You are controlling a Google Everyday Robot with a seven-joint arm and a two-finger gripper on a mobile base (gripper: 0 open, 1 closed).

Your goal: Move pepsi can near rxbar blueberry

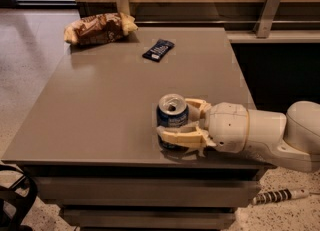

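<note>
Gripper (174, 119) at the front of the table (100, 100) clasps the upright pepsi can (172, 111), top skyward.

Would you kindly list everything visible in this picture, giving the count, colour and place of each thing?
table: one, grey-brown, centre of view
pepsi can: one, dark blue with silver top, upright near the table's front right
rxbar blueberry: one, dark navy, flat at the table's far middle
snack bag: one, brown and tan, table's far left corner
metal brackets: two, grey, behind the table
striped cable: one, black and white, floor at lower right
arm: one, white, reaching in from the right
gripper: one, cream, closed around the pepsi can
</note>
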